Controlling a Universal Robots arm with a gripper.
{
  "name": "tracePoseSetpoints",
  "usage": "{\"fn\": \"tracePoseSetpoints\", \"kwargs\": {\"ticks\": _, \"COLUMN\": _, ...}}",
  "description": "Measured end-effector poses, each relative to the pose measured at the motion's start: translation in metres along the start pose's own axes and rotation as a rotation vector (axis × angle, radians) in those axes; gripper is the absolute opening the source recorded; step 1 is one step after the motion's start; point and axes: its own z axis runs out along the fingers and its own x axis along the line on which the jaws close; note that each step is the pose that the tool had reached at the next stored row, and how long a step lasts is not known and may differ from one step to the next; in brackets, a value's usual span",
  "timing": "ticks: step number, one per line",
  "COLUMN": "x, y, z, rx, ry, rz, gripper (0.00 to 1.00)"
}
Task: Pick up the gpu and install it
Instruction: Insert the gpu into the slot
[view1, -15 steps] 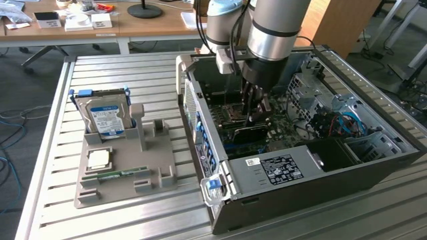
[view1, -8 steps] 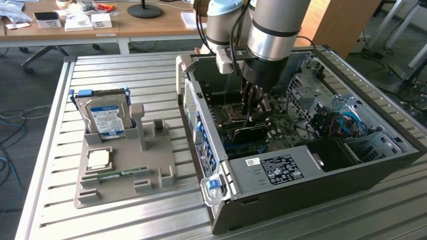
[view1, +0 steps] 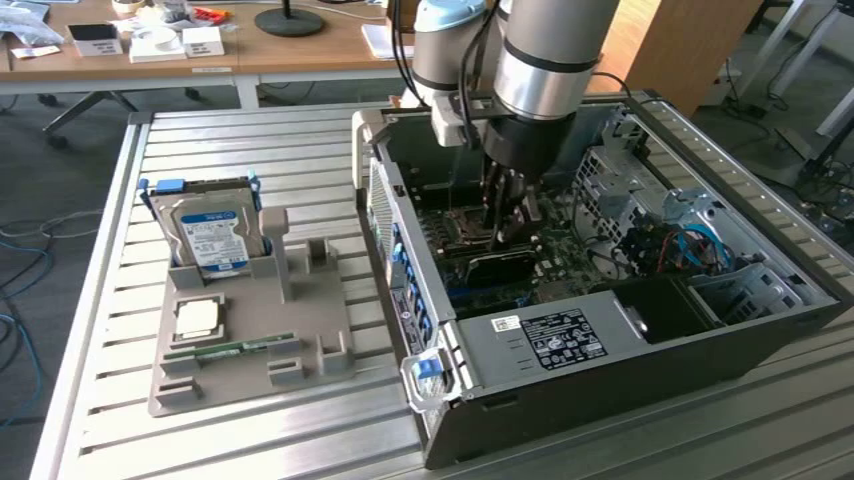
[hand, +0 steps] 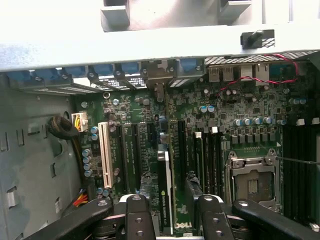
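Note:
The gpu (hand: 165, 192) stands on edge in a motherboard slot inside the open computer case (view1: 694, 345), with a green label along its upper edge. In the exterior view it is the dark card (view1: 501, 264) just below the arm. My gripper (hand: 173, 216) straddles it from above. A black finger (hand: 137, 217) sits on one side and the other finger (hand: 210, 217) on the far side, each with a visible gap to the card. The gripper (view1: 514, 235) is open and reaches down into the case.
A grey parts holder (view1: 307, 300) on the slatted table carries a silver hard drive (view1: 214, 235), a CPU chip (view1: 198, 318) and a green RAM stick (view1: 240, 348). Beside the card lie a white slot (hand: 104, 155) and the empty CPU socket (hand: 252, 182). Case walls surround the arm closely.

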Motion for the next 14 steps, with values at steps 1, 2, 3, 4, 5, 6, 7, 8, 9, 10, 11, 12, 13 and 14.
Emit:
{"fn": "tracePoseSetpoints", "kwargs": {"ticks": 1, "x": -0.0011, "y": 0.0, "z": 0.0001, "rx": 0.0, "ry": -0.0001, "rz": 0.0, "gripper": 0.41}}
{"fn": "tracePoseSetpoints", "kwargs": {"ticks": 2, "x": -0.0021, "y": 0.0001, "z": 0.0001, "rx": 0.0, "ry": -0.0001, "rz": 0.0, "gripper": 0.41}}
{"fn": "tracePoseSetpoints", "kwargs": {"ticks": 3, "x": -0.0026, "y": 0.0001, "z": 0.0001, "rx": 0.0, "ry": 0.0, "rz": 0.0, "gripper": 0.41}}
{"fn": "tracePoseSetpoints", "kwargs": {"ticks": 4, "x": -0.003, "y": 0.0001, "z": 0.0001, "rx": 0.0, "ry": -0.0001, "rz": 0.0, "gripper": 0.41}}
{"fn": "tracePoseSetpoints", "kwargs": {"ticks": 5, "x": -0.0033, "y": 0.0001, "z": 0.0001, "rx": 0.0, "ry": 0.0, "rz": 0.0, "gripper": 0.41}}
{"fn": "tracePoseSetpoints", "kwargs": {"ticks": 6, "x": -0.0033, "y": 0.0001, "z": 0.0001, "rx": 0.0, "ry": 0.0, "rz": 0.0, "gripper": 0.41}}
{"fn": "tracePoseSetpoints", "kwargs": {"ticks": 7, "x": -0.0034, "y": 0.0, "z": 0.0, "rx": -0.0001, "ry": 0.0, "rz": -0.001, "gripper": 0.41}}
{"fn": "tracePoseSetpoints", "kwargs": {"ticks": 8, "x": -0.0035, "y": -0.0001, "z": -0.0002, "rx": 0.0, "ry": 0.0, "rz": -0.001, "gripper": 0.41}}
{"fn": "tracePoseSetpoints", "kwargs": {"ticks": 9, "x": -0.0035, "y": -0.0001, "z": -0.0003, "rx": 0.0, "ry": -0.0002, "rz": -0.002, "gripper": 0.41}}
{"fn": "tracePoseSetpoints", "kwargs": {"ticks": 10, "x": -0.0036, "y": -0.0003, "z": -0.0003, "rx": 0.0001, "ry": -0.0003, "rz": -0.003, "gripper": 0.41}}
{"fn": "tracePoseSetpoints", "kwargs": {"ticks": 11, "x": -0.0036, "y": -0.0005, "z": -0.0003, "rx": 0.0, "ry": -0.0004, "rz": -0.006, "gripper": 0.41}}
{"fn": "tracePoseSetpoints", "kwargs": {"ticks": 12, "x": -0.0036, "y": -0.0009, "z": -0.0007, "rx": -0.0002, "ry": -0.0002, "rz": -0.01, "gripper": 0.41}}
{"fn": "tracePoseSetpoints", "kwargs": {"ticks": 13, "x": -0.0036, "y": -0.0014, "z": -0.0014, "rx": -0.0003, "ry": 0.0, "rz": -0.013, "gripper": 0.41}}
{"fn": "tracePoseSetpoints", "kwargs": {"ticks": 14, "x": -0.0037, "y": -0.0024, "z": -0.0017, "rx": -0.0004, "ry": -0.0002, "rz": -0.015, "gripper": 0.41}}
